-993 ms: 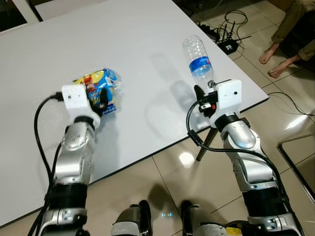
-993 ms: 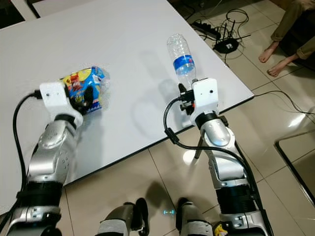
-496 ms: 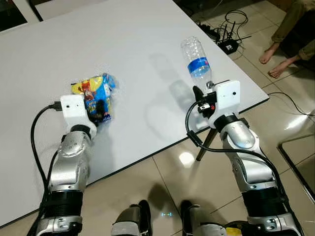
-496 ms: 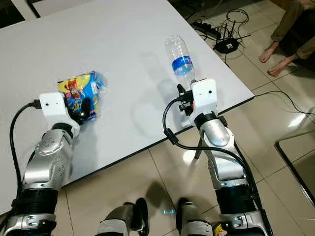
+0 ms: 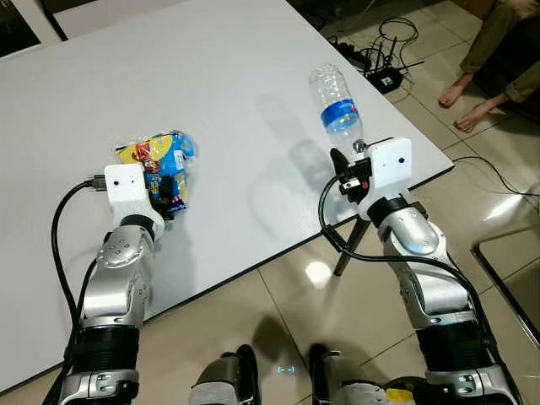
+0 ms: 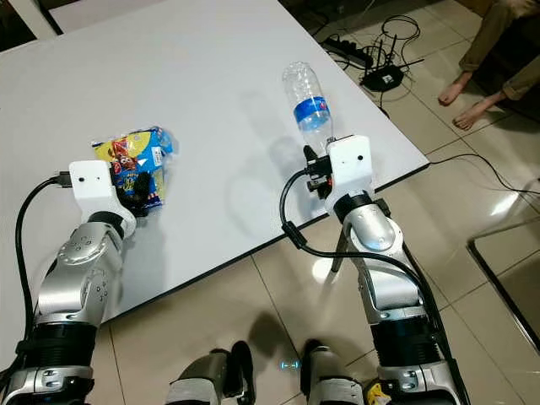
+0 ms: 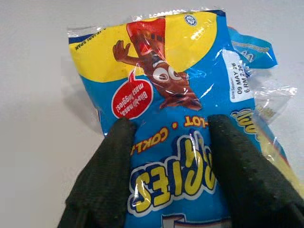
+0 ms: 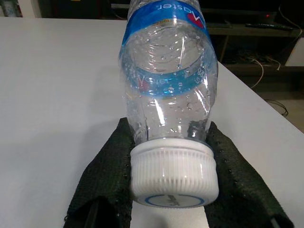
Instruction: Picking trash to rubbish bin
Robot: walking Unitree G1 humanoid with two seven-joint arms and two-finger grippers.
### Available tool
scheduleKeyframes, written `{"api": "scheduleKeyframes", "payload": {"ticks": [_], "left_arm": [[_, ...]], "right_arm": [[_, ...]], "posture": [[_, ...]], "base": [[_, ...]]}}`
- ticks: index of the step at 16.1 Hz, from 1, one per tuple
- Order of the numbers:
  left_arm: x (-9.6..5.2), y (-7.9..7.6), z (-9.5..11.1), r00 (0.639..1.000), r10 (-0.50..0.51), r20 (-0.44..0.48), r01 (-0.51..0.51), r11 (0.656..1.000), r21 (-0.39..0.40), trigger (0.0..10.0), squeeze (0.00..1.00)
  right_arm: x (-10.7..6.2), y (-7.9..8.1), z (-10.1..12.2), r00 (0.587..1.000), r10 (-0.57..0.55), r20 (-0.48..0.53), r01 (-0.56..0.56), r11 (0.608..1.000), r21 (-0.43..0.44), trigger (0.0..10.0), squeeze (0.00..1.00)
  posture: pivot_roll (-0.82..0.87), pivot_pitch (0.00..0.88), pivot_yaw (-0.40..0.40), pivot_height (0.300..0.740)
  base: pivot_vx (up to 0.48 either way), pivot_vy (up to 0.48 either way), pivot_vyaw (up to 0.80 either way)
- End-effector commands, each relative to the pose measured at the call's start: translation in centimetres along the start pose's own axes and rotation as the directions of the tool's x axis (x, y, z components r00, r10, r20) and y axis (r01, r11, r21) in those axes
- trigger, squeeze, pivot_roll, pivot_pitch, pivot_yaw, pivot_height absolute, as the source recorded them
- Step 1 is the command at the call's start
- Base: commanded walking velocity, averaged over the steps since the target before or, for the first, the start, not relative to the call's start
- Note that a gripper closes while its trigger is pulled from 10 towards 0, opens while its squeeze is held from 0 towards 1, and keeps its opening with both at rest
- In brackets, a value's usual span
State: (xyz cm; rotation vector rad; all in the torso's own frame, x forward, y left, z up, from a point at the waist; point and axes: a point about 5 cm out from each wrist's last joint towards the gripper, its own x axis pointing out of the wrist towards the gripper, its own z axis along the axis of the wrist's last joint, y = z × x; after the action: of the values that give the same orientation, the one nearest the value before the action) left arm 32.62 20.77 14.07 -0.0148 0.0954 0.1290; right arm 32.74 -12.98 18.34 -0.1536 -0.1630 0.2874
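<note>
A blue and yellow snack packet (image 5: 158,157) lies on the white table (image 5: 228,93) at its near left part. My left gripper (image 5: 169,191) is shut on the packet's near end, and its black fingers (image 7: 109,171) press on either side of the wrapper (image 7: 175,118). An empty clear plastic bottle (image 5: 337,106) with a blue label is held about level, cap toward me, over the table's near right corner. My right gripper (image 5: 348,164) is shut on the bottle by its neck, just beside the white cap (image 8: 173,173).
The table's front edge runs slantwise just before both arms, with tiled floor (image 5: 278,312) below. A power strip and tangled cables (image 5: 384,59) lie on the floor at the far right. A person's bare feet (image 5: 460,101) rest there too.
My left gripper has come down and back toward me with the packet, which now lies flatter on the table. The right arm and bottle have hardly moved.
</note>
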Motion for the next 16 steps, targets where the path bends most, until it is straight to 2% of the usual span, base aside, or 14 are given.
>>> {"api": "scheduleKeyframes", "payload": {"ticks": [1,9,16], "left_arm": [[-0.7,0.6,-3.3,0.989,0.016,-0.148,-0.018,1.0,-0.016,0.0,0.0],[-0.7,0.5,-2.8,0.993,0.01,-0.12,-0.014,0.999,-0.034,0.0,0.0],[-0.9,0.1,-1.3,1.0,0.006,-0.026,-0.006,1.0,-0.023,0.0,0.0]], "right_arm": [[0.0,0.2,-0.2,1.0,0.008,-0.015,-0.008,1.0,0.001,10.0,0.0],[0.0,0.2,-0.2,1.0,0.006,-0.013,-0.006,1.0,0.0,10.0,0.0],[0.0,0.3,-0.3,1.0,0.008,-0.014,-0.008,1.0,0.003,10.0,0.0]], "posture": [[-0.1,0.24,0.067,0.74],[-0.1,0.237,0.069,0.74],[-0.1,0.234,0.069,0.74]], "base": [[0.0,0.0,0.0],[0.0,0.0,0.0],[0.0,0.0,0.0]]}}
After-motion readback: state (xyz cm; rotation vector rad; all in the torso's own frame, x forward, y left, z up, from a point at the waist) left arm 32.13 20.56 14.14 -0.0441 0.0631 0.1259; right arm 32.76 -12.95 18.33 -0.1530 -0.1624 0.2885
